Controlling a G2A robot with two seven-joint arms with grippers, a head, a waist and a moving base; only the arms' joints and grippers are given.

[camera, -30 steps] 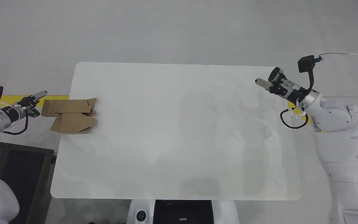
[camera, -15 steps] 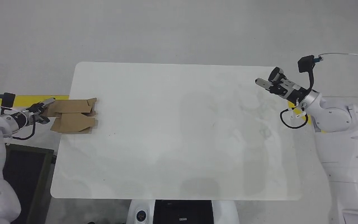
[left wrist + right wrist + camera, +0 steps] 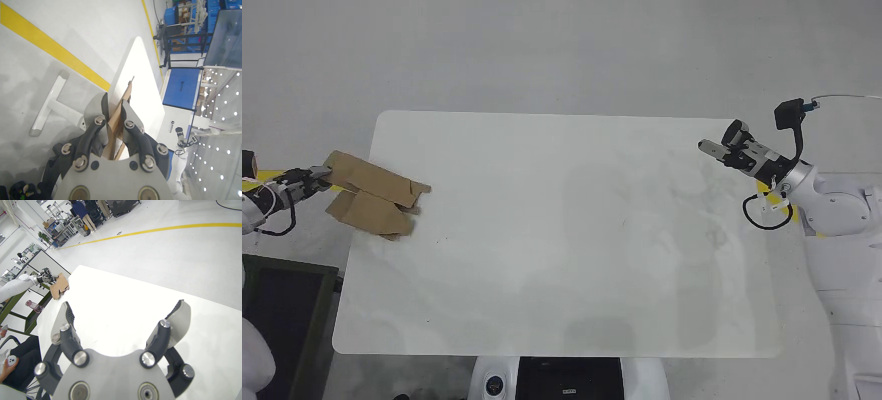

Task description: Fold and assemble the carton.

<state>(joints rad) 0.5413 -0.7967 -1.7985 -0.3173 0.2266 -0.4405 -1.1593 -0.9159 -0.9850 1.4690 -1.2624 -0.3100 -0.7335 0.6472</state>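
At the table edge (image 3: pixel 354 265), left tool (image 3: pixel 320 177) pinches carton (image 3: pixel 372 186).

Light: bright, even, from overhead
Glare: table (image 3: pixel 117 298) washed to plain white in both wrist views; light spots on glass (image 3: pixel 221 117)
Shadows: faint; thin one under carton (image 3: pixel 372 180)
Edges: wrist views bend lines; floor stripe (image 3: pixel 151 230) curves

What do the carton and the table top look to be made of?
Carton: brown, matt cardboard, probably corrugated; it shows flat folded panels, cut flaps and raw brown edges. Table: white, smooth, faintly glossy top with rounded corners, likely laminate or plastic; the look leaves that open.
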